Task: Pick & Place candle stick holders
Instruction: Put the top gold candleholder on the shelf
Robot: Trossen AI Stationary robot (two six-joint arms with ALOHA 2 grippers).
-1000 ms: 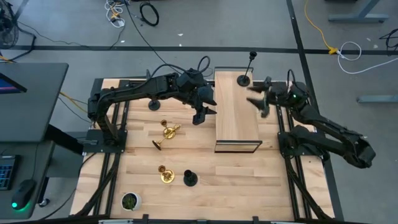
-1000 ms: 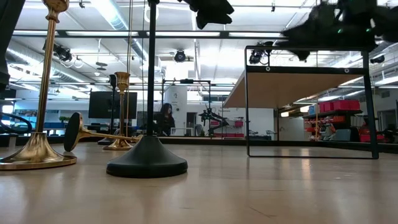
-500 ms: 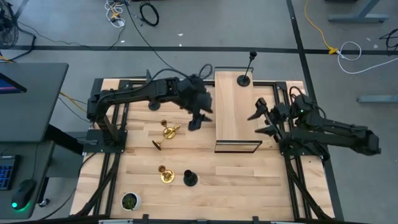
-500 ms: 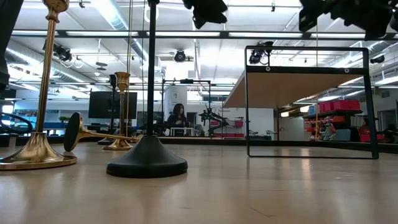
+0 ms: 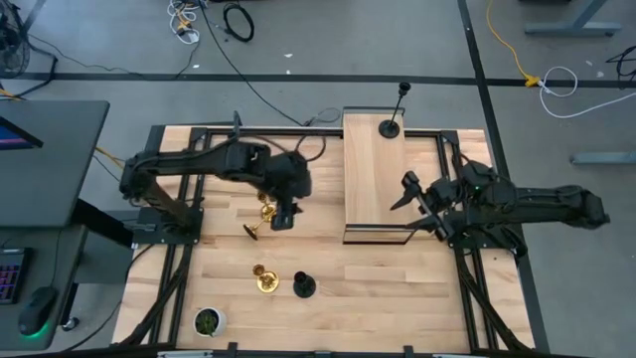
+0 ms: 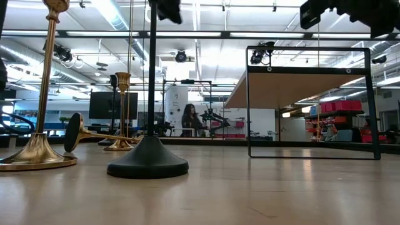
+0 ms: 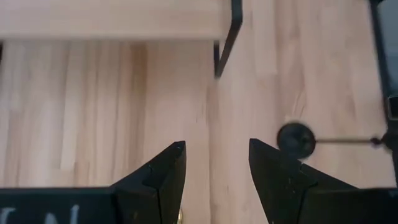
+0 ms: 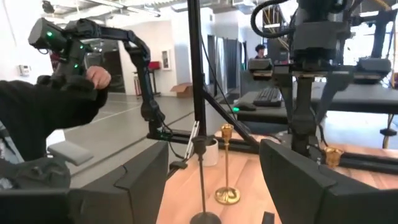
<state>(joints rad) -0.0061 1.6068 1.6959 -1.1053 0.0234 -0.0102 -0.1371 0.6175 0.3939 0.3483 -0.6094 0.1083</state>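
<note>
A black candlestick (image 5: 391,127) stands on the far end of the wooden shelf (image 5: 376,184). Another black one (image 5: 303,286) stands on its base beside an upright gold one (image 5: 263,281) near the front. A gold one (image 5: 268,209) stands mid-table, and a third gold one (image 5: 251,231) lies on its side next to it. My left gripper (image 5: 282,219) is open and empty above these two, held high (image 6: 169,6); its fingers (image 7: 174,165) are spread. My right gripper (image 5: 410,201) is open and empty beside the shelf's right edge (image 8: 217,174).
A small green plant pot (image 5: 207,321) stands at the near left corner. The shelf's black metal frame (image 6: 312,100) stands on the table's right half. A person's hand (image 8: 93,78) and another person (image 6: 189,119) show in the room beyond the table.
My left gripper has gone from beside the shelf toward the table's left and near edges, ending over the two mid-table gold candlesticks. My right gripper has drawn back from the shelf's far end toward the near edge and turned. No candlestick has moved.
</note>
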